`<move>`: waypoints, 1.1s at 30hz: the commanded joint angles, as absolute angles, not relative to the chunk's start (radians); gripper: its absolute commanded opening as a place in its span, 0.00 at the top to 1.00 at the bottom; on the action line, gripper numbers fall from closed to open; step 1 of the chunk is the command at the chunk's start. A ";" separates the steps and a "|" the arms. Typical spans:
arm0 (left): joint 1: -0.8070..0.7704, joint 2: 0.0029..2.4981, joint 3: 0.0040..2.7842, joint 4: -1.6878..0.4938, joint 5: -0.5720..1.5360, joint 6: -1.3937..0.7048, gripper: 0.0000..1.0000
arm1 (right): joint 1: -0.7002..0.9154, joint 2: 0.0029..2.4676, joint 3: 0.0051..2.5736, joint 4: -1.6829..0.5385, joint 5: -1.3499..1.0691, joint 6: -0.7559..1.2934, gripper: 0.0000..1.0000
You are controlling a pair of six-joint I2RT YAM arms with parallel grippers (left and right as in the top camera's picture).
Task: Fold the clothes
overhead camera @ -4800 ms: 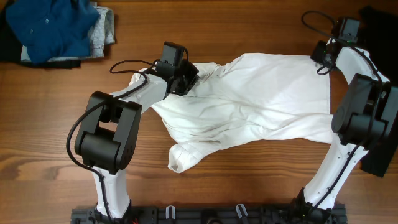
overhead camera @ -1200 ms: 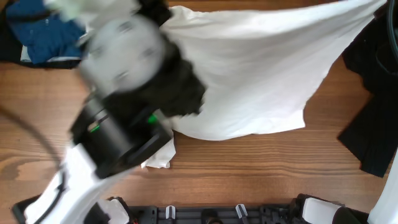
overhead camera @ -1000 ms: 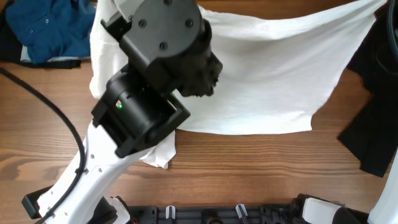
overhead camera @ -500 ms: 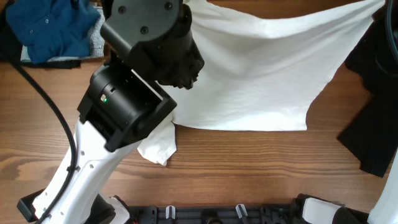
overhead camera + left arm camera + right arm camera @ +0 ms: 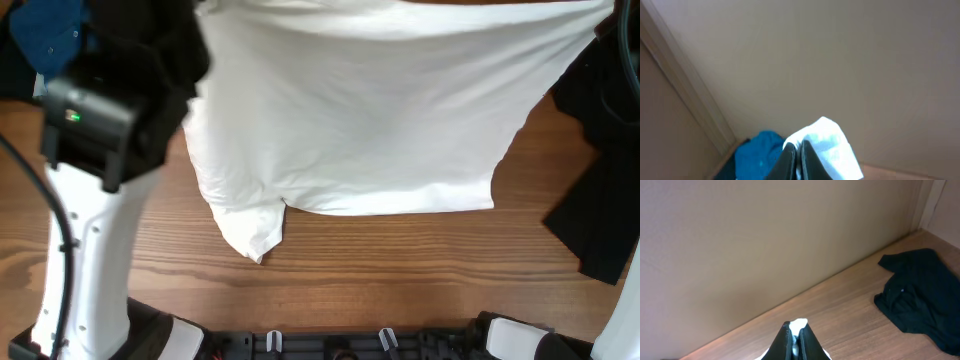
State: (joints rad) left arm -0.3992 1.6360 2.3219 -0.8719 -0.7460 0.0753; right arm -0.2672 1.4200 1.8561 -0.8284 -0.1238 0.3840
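In wrist views, the left end effector point(image 5: 799, 161) and right end effector point(image 5: 796, 342) are pinching the T-shirt point(image 5: 370, 110). Only overhead is showing it spreading wide.

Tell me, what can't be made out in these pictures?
Overhead: the shirt runs off the top edge.
Overhead: the blue garment is mostly behind the blurred left arm.
Overhead: the black garment is cut by the right edge.
Wrist views: the left gripper and right gripper show only fingertips, shut on the shirt; neither shows overhead.
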 commanded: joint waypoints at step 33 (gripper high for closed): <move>-0.452 1.442 2.331 -1.251 -0.701 -0.487 0.96 | -0.266 1.267 1.879 -0.866 -0.077 0.379 0.96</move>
